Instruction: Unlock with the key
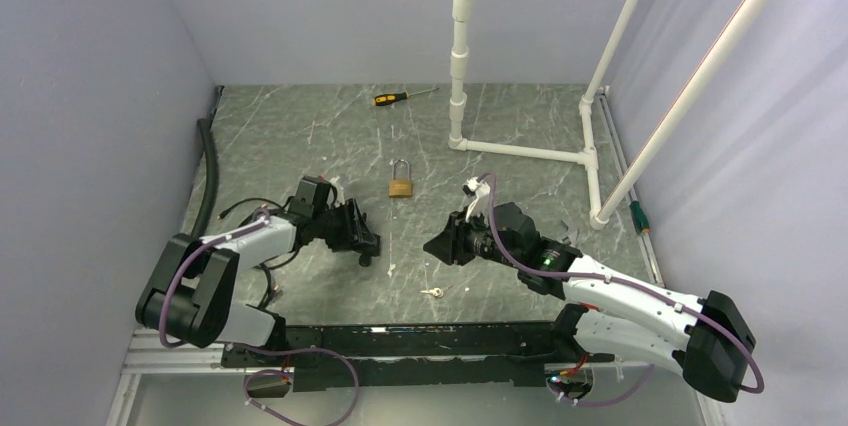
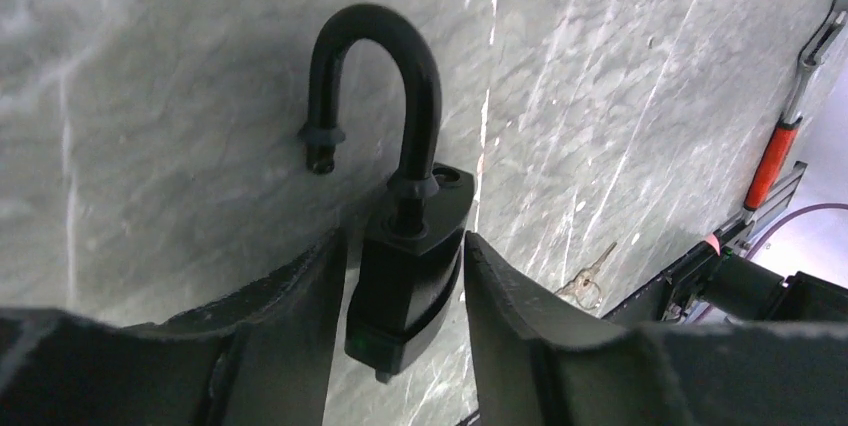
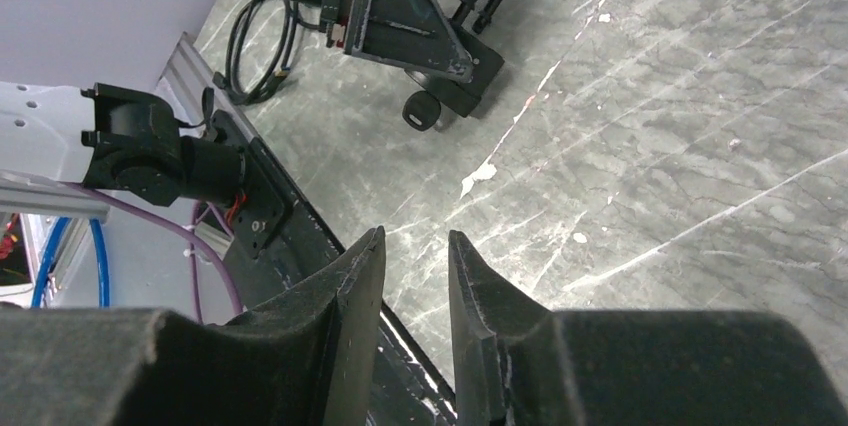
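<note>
My left gripper [image 1: 365, 241] [image 2: 403, 241] is opening around the body of a black padlock [image 2: 405, 276], low over the table. The padlock's shackle [image 2: 375, 56] is up, with one end free of the body. In the right wrist view the padlock [image 3: 470, 76] has a black-headed key [image 3: 420, 111] sticking out of its underside. My right gripper [image 1: 440, 244] [image 3: 416, 236] is open by a narrow gap and empty. It faces the left gripper from a short way to the right.
A brass padlock [image 1: 401, 186] lies beyond the grippers. A small silver key [image 1: 432, 292] [image 2: 590, 281] lies near the front rail. A screwdriver [image 1: 400, 97] lies at the back. A white pipe frame [image 1: 520, 151] stands back right, a black hose [image 1: 210, 166] runs along the left.
</note>
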### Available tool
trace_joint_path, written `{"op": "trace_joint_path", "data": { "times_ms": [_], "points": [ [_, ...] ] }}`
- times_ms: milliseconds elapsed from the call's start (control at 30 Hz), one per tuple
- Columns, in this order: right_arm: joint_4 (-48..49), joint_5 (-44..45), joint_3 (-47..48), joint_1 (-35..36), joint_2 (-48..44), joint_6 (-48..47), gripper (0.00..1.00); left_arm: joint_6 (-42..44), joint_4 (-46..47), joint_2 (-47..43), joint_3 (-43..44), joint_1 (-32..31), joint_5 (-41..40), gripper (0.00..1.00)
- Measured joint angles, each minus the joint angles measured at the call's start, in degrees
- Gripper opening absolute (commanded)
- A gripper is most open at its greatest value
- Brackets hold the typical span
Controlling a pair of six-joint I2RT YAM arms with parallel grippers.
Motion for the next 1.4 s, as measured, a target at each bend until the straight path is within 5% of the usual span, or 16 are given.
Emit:
{"op": "trace_joint_path", "data": {
  "times_ms": [200,433,533,600,733,967,1100,1400],
  "points": [
    [0.24,-0.33,-0.2,0.0,0.83,0.28,0.33,0.02,-4.72,-4.48,-0.7,0.0,-1.84,0.69],
    [0.5,-0.5,-0.2,0.0,1.75,0.35,0.38,0.74,-11.41,-11.69,-0.13,0.0,-4.31,0.75],
    [0.92,-0.66,-0.2,0.0,2.16,0.48,0.49,1.16,-15.41,-14.38,1.64,0.0,-4.9,0.8],
    [1.46,-0.98,-0.2,0.02,2.8,0.87,0.62,1.49,-19.21,-16.87,3.98,0.0,-5.29,0.97],
    [2.19,-1.66,0.07,0.31,5.14,1.4,0.72,3.02,-27.52,-23.19,11.65,0.0,-6.58,0.99],
    [4.61,-2.45,5.44,1.62,13.42,1.97,0.71,10.62,-41.44,-31.36,27.82,-0.11,-19.15,0.99],
    [8.11,-3.82,11.32,2.23,21.88,3.39,0.69,13.0,-44.35,-36.65,26.4,-0.11,-27.85,1.0],
    [11.17,-6.58,23.91,2.91,40.17,6.86,0.57,15.3,-46.58,-39.54,23.78,0.13,-31.61,0.99]
  ]
}}
